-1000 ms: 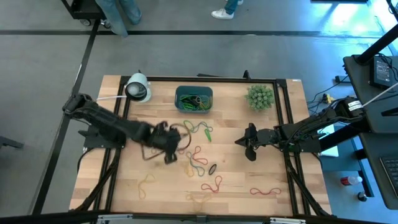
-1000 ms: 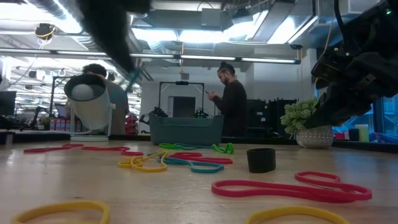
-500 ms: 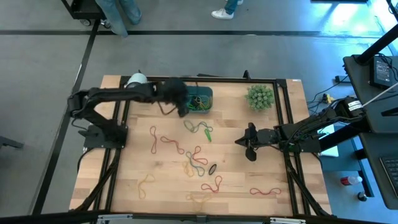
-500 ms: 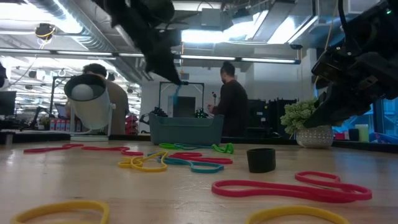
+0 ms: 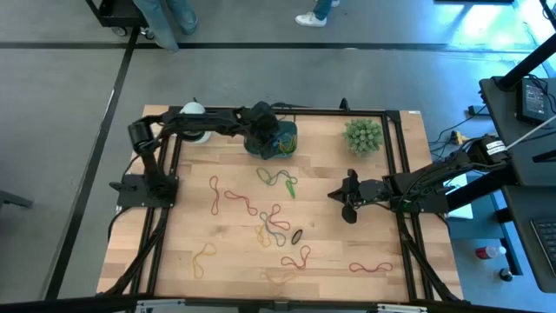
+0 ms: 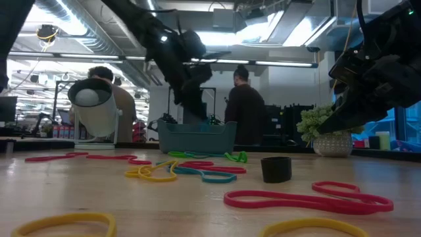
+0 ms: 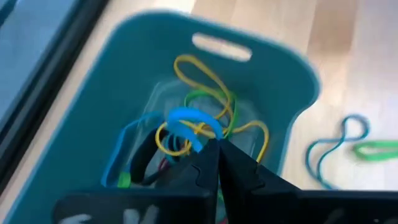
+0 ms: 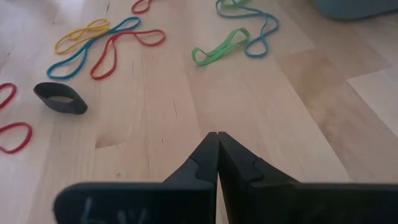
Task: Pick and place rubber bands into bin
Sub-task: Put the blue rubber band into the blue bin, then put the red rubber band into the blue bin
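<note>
Your left gripper [image 7: 214, 146] hangs over the small teal-blue rectangular plastic bin [image 5: 271, 139] at the 12 o'clock edge of the wooden surface [image 5: 174, 235], its fingers [image 7: 205, 165] pressed together on a thin blue rubber band [image 7: 186, 118] that loops just above the yellow and green bands already lying inside the bin. In the low view the left arm reaches down right above the bin's rim. Your right gripper [image 5: 347, 198] waits toward 3 o'clock, held above the surface with its fingers [image 8: 208, 158] closed tight and nothing between them. The loose rubber bands [image 5: 276, 228], red, yellow, blue and green floppy loops, lie scattered from the centre of the surface toward 6 o'clock, with a green and blue pair [image 5: 282, 181] just below the bin. A small black ring [image 5: 296, 236] rests among them near the centre. A spiky green ball plant [image 5: 362, 135] stands toward 1 o'clock, and a white cylinder [image 5: 193, 122] toward 11 o'clock.
</note>
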Robot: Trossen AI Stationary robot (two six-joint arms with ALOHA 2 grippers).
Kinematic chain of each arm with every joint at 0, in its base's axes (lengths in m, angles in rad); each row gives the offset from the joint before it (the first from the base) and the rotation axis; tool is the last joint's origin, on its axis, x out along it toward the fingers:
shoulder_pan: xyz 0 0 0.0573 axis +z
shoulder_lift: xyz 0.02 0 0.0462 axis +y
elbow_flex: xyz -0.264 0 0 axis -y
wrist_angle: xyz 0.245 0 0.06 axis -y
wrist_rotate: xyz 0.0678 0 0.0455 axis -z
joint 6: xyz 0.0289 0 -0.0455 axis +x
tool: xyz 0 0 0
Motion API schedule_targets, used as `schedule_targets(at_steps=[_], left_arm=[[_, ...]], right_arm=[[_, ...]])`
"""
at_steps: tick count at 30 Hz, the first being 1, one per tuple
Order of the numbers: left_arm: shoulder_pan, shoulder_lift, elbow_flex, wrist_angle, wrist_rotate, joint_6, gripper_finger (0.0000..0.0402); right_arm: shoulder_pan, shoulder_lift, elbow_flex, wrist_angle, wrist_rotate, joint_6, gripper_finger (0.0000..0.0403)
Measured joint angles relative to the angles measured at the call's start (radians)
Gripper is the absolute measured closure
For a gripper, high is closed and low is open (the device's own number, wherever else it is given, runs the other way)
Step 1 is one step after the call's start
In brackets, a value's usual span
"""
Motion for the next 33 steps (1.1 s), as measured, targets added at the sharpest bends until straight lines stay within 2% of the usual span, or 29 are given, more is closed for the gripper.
schedule_targets(at_steps=[5, 9, 13, 17, 23, 29, 33], left_arm=[[-0.008, 0.061, 0.089, -0.171, -0.062, 0.008, 0.0371], [-0.013, 0.063, 0.121, -0.276, -0.137, 0.008, 0.0341], [-0.014, 0.028, 0.150, -0.375, -0.180, -0.002, 0.0315], [-0.021, -0.037, 0.154, -0.436, -0.189, -0.080, 0.0307], [-0.108, -0.179, 0.095, -0.475, -0.334, -0.240, 0.0334], [-0.273, -0.352, -0.046, -0.477, -0.378, -0.308, 0.0390], [-0.385, -0.453, -0.166, -0.451, -0.374, -0.349, 0.0398]], right_arm=[[0.000, 0.000, 0.000, -0.002, 0.000, 0.001, 0.0391], [0.000, 0.000, 0.000, -0.006, 0.000, 0.001, 0.0391], [0.000, 0.000, 0.000, -0.008, 0.000, 0.001, 0.0391], [0.000, 0.000, 0.000, -0.011, -0.001, 0.002, 0.0391], [0.000, 0.000, 0.000, -0.010, -0.001, 0.006, 0.0391], [0.000, 0.000, 0.000, -0.004, -0.002, 0.005, 0.0391], [0.000, 0.000, 0.000, 0.001, -0.002, 0.004, 0.0391]])
